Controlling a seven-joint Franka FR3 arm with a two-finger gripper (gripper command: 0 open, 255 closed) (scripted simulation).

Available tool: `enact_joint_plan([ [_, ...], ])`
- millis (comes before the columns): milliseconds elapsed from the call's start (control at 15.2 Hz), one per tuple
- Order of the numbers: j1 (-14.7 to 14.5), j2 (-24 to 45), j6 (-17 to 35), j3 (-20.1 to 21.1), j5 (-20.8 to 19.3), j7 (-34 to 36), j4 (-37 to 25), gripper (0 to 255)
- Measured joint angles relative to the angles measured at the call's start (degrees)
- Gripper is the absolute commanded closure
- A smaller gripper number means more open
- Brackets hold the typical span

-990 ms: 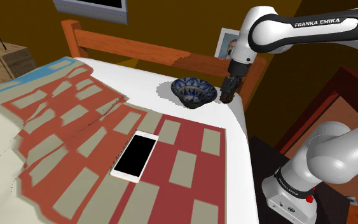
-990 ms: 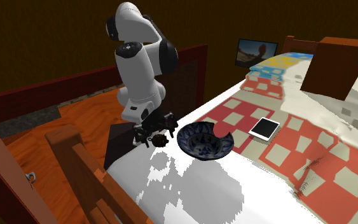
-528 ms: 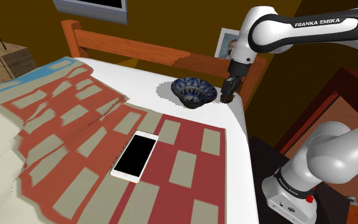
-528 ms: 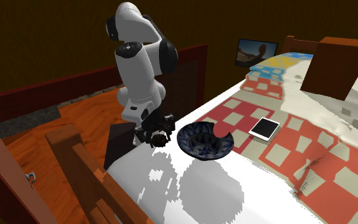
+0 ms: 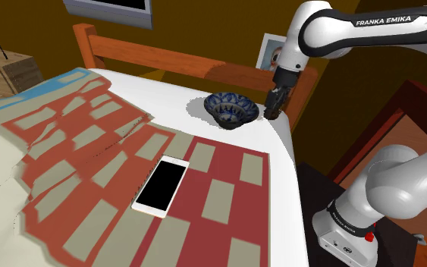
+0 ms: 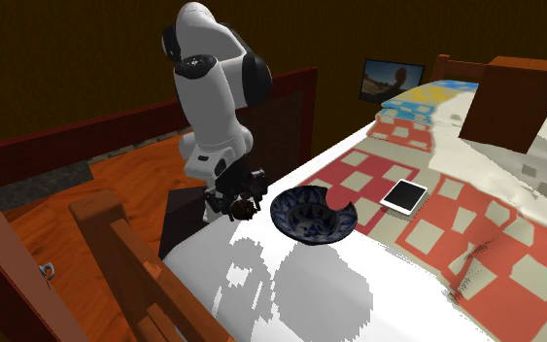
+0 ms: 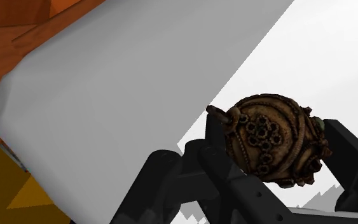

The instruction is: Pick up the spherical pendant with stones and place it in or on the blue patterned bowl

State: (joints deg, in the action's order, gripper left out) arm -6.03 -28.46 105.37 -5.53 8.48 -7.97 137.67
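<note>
Gripping the pendant [image 7: 269, 137]: the gripper [image 7: 279, 145] is clamped on a brown, bead-studded ball, one black finger [image 7: 217, 137] on either side. Wrist view: white sheet [image 7: 139, 76] beneath, with shadow on it. The ball looks just clear of the bed, though contact can't be ruled out.

Shoulder view: the hand hangs at the bed's corner, just beside the blue patterned bowl [image 5: 230, 121], on that view's right, not over it.

Step in hand, by my reckoning: grasp made, carry to come. Next move calls for height enough to clear the rim, a short sideways travel over the hollow, then a low release so the ball doesn't bounce out. The bed edge is close, so a slip here likely means the floor.
</note>
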Motion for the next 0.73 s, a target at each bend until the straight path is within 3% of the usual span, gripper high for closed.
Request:
enact_joint_plan([
  [726, -0.03, -0.82, -8.66, 0.03, -0.29, 1.41, -7.96, 255],
])
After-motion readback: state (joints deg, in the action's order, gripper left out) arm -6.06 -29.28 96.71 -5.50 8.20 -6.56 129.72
